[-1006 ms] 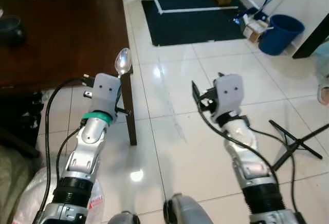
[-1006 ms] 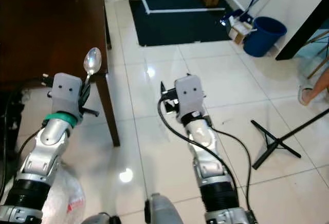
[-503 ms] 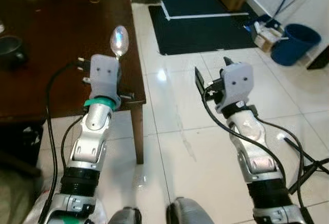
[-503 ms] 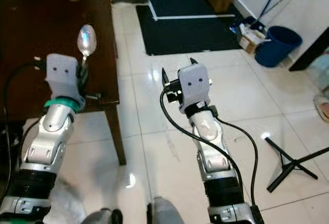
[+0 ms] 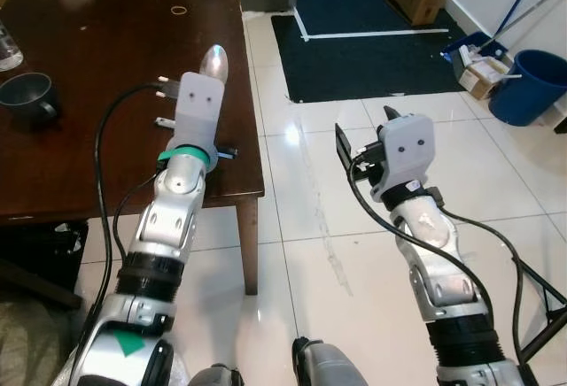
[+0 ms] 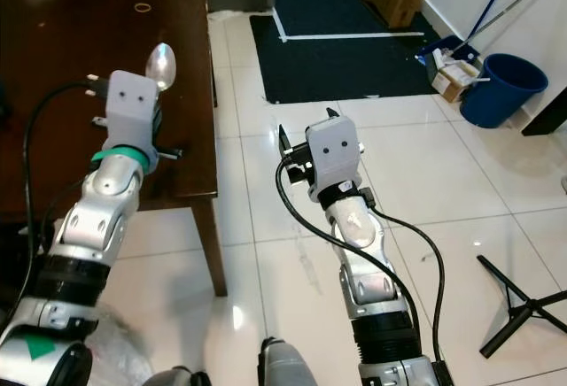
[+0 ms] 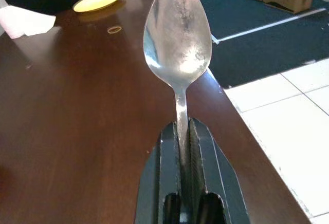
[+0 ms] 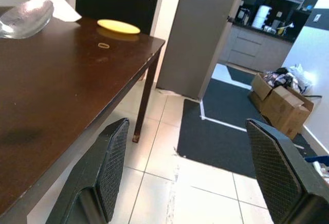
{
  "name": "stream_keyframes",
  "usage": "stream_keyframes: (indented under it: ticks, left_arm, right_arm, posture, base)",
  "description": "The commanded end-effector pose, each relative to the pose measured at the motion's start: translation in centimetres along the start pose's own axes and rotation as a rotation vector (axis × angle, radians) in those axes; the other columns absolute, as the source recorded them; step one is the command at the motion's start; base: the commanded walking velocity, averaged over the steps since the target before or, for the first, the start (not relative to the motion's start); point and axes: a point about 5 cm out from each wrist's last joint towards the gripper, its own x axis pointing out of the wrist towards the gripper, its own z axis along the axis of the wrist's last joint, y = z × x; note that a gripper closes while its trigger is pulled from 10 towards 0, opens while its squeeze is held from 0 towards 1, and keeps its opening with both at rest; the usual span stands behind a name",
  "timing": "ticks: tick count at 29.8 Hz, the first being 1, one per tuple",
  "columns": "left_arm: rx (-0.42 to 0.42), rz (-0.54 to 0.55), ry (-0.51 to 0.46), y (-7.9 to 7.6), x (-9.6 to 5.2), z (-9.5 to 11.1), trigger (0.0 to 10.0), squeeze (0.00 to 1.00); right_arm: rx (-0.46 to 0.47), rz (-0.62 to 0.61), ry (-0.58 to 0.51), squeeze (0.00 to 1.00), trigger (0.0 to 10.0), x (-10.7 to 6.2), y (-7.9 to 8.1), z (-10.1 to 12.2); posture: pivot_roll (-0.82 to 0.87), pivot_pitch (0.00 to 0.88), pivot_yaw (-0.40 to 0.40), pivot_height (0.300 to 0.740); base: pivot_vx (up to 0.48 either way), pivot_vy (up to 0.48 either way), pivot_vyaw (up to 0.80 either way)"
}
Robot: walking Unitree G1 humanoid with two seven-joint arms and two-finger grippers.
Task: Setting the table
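Spoon (image 7: 178, 34) juts bowl-up from our left end effector (image 7: 183, 147), pinched by its handle over the tabletop's (image 5: 97, 85) right edge; our right end effector (image 8: 190, 172) hangs spread above the floor.

Head stereo pair: both eyes look forward and steeply down from above the two arms, sharing the dark counter (image 5: 89, 94) beyond the left claw (image 6: 158, 103) and the tiled floor (image 5: 301, 200) under the right claw (image 5: 363, 142). Left wrist camera: set close behind the left claw, sighting along its pressed-together fingers (image 7: 198, 157) over the counter toward a yellow plate (image 7: 97, 0) far ahead. Right wrist camera: sights between the spread fingers (image 8: 105, 167) of the right claw, the counter's long edge to one side, the same yellow plate (image 8: 118, 26) and a dark mat (image 8: 226, 136) ahead.
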Motion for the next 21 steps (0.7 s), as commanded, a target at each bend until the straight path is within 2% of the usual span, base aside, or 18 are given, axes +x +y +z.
stream_keyframes:
  ticks: [1,3,6,9,10,12,17,21]
  left_arm:
    - [0.003,0.015,0.070,0.2,0.6,-0.8,10.0,0.00]
    - [-0.010,0.016,0.137,0.5,1.5,-1.5,10.0,0.00]
    - [-0.017,0.017,0.165,0.6,1.8,-1.8,10.0,0.00]
    - [-0.045,0.022,0.217,1.2,2.6,-2.5,10.0,0.00]
    - [-0.052,0.039,0.242,1.8,3.0,-2.8,10.0,0.00]
    - [-0.049,0.048,0.248,2.0,3.2,-2.9,10.0,0.00]
    - [-0.151,0.134,0.272,3.8,3.8,-3.0,10.0,0.00]
    - [-0.163,0.162,0.279,4.3,3.8,-3.2,10.0,0.00]
  right_arm:
    - [-0.001,0.002,-0.002,0.00,10.0,0.0,0.0,0.2]
    - [-0.010,0.016,-0.027,0.00,10.0,0.3,0.2,0.9]
    - [-0.017,0.023,-0.039,0.00,10.0,0.4,0.4,1.2]
    - [-0.033,0.041,-0.069,0.00,10.0,1.2,0.9,1.9]
    - [-0.038,0.041,-0.092,0.00,10.0,1.9,1.2,2.5]
    - [-0.036,0.037,-0.101,0.00,10.0,2.1,1.2,2.7]
    - [0.004,-0.003,-0.146,0.00,10.0,2.9,0.8,4.5]
    - [0.012,-0.008,-0.151,0.00,10.0,2.7,0.8,4.8]
  posture:
    - [-0.16,0.000,0.049,0.740]
    - [-0.17,0.008,0.060,0.740]
    - [-0.17,0.012,0.063,0.740]
    - [-0.21,0.040,0.088,0.740]
    - [-0.22,0.058,0.099,0.740]
    - [-0.22,0.058,0.099,0.740]
    - [-0.24,0.111,0.113,0.740]
    - [-0.25,0.125,0.116,0.740]
  base:
    - [0.000,0.000,0.00]
    - [0.000,0.000,0.00]
    - [0.000,0.000,0.00]
    - [0.000,0.000,0.00]
    - [0.000,0.000,0.00]
    - [0.000,0.000,0.00]
    - [0.000,0.000,0.00]
    - [0.000,0.000,0.00]
